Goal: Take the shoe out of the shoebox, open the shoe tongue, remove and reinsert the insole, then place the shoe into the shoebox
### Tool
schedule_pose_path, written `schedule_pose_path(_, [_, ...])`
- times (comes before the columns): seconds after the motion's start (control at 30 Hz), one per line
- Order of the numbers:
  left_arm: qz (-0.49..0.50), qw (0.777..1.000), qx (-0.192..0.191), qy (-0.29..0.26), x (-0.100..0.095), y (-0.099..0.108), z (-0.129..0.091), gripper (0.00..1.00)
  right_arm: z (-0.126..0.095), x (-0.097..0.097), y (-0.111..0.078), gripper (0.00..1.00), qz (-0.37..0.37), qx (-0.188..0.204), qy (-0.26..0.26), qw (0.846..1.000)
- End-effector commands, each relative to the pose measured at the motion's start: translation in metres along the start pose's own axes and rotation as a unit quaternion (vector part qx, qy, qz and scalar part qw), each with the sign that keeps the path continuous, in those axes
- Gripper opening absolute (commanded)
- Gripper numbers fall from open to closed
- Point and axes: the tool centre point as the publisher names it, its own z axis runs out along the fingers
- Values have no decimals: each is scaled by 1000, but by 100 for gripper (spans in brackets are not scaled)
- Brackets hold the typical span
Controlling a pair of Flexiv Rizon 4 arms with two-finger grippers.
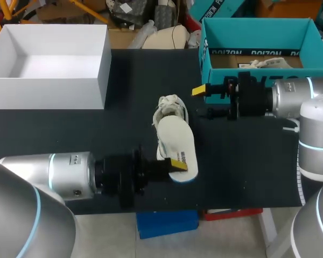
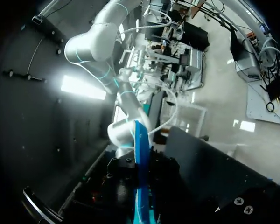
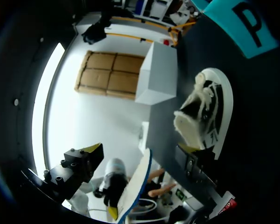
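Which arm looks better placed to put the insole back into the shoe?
Left. The left gripper already grips the insole, right next to the shoe. The right gripper is open and empty beside the shoe, probably better suited to steadying it.

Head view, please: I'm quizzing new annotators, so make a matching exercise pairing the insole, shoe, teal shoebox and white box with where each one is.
Things:
1. insole
2. shoe
3. teal shoebox
4. white box

Places:
A. far left of the table
B. lying mid-table, outside both boxes
C. held between the fingers of the left gripper
D. far right of the table, next to the right gripper

Pairs: 1-C; 2-B; 3-D; 4-A
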Motion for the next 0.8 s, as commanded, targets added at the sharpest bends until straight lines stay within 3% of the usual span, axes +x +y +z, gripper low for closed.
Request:
schedule_pose_path(0.03, [5,1000,-12,-1,0,-7,0,0,2,0,-1,100,0,-1,-1,1000])
schedule_pose_path(0.17, [5,1000,-12,-1,0,-7,0,0,2,0,-1,100,0,-1,-1,1000])
schedule_pose_path(0.37, [94,994,-7,-62,28,-11,-4,0,2,0,-1,100,0,-1,-1,1000])
schedule_pose_path(0.53, [154,985,-9,-78,43,2,-6,0,2,0,-1,100,0,-1,-1,1000])
schedule_pose_path(0.8, [184,980,3,-73,43,33,4,0,2,0,-1,100,0,-1,-1,1000])
